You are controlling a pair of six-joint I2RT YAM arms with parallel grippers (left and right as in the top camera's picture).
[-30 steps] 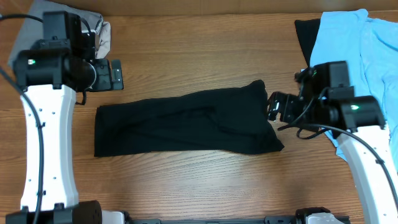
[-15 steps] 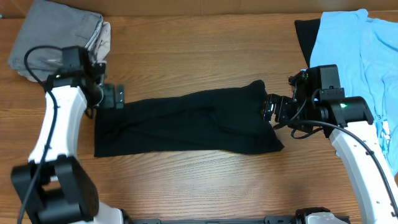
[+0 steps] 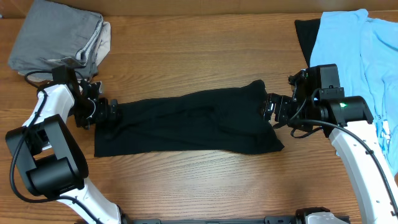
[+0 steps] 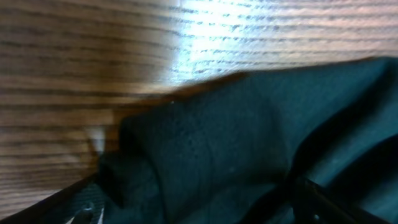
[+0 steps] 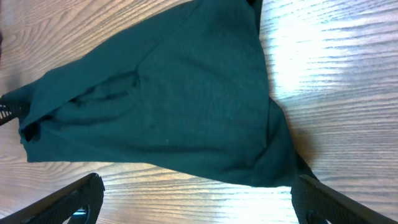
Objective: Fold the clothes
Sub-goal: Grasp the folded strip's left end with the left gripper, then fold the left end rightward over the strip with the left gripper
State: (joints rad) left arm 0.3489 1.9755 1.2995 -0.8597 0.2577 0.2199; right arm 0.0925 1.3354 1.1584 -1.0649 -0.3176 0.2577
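At table centre, left arm low and right arm raised, one at each short end of the garment.

- Left gripper (image 3: 111, 112): jaws spread wide, nothing clamped. Its wrist view is filled by a rolled lip of black cloth lying between the finger tips. Whether the pads touch it I cannot tell.
- Right gripper (image 3: 270, 107): jaws spread wide, empty. It hovers at the middle of the cloth's right end. In its wrist view that end fans out ahead of the fingers, with bare wood on either side.
- Black T-shirt (image 3: 186, 121): lies as a long flat band across the table (image 3: 199, 50), already narrowed lengthwise. The left end is squared and the right end is looser, with a peak at top.
- Light blue tee (image 3: 354, 50): heaped far right behind the right arm, apart from the band. Grey folded garments (image 3: 59, 37): stacked far left, clear of the work.

Step in hand, as I judge it: take both ends to halve the band.
- Pinch through every layer at each corner, not just the top ply.
- On the left, take the rolled lip whole, or it will unroll on lifting.
- On the right, come slightly inward, since the peak is thin and may slip.
- Lift level, and keep the cloth taut enough to avoid a sag in the middle.
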